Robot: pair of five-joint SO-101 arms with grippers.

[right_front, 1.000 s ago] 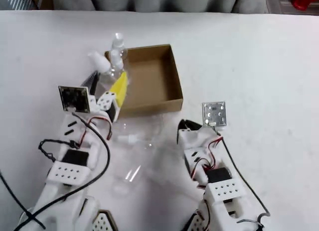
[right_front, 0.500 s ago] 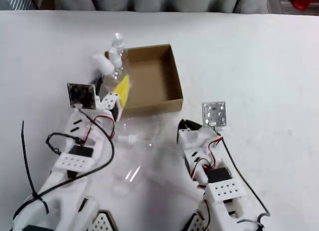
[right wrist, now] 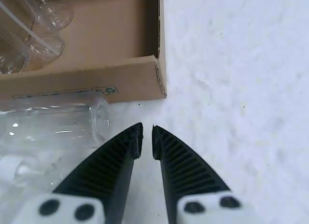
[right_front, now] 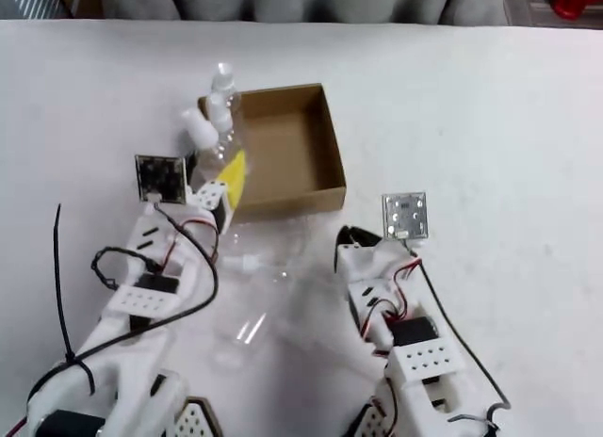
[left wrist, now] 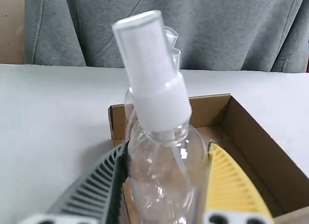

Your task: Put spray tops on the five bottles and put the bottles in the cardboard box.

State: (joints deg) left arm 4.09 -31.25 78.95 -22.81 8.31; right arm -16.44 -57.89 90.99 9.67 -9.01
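**Held bottle could clip the box wall or topple its neighbours**

The left gripper [left wrist: 166, 154] has its fingers [left wrist: 227, 185] pinching the held bottle [left wrist: 161, 180] by the body, just under the shoulder. The spray top [left wrist: 152, 74] is on and leans left. From above, the held bottle [right_front: 213, 147] hangs over the left wall of the box [right_front: 283, 203], not plainly inside it. Two bottles [right_front: 220, 89] with tops stand in the far left corner of the box, just beside the held one. Cannot tell if they touch.

Risks, as I judge them:
- If released here, the base could land on the wall edge and the bottle could tip out left onto the table [right_front: 490, 126].
- If pushed right or far to clear the wall, it could knock over the two standing ones, which look light and tall.
- The plastic looks smooth and thin, so a tilted grip may let the bottle slip or swing.
- Unclear whether the top is fully seated; a bump could pop it off.

The right gripper [right wrist: 146, 132] rests on the table by the box's near wall, fingers almost pressed together with a sliver of gap, holding nothing. Loose bottles [right_front: 252, 264] lie on the table between the arms, one lying bottle [right wrist: 53, 121] just beside the right tips. A sweep by either arm could roll them away. Cannot tell whether they have tops.
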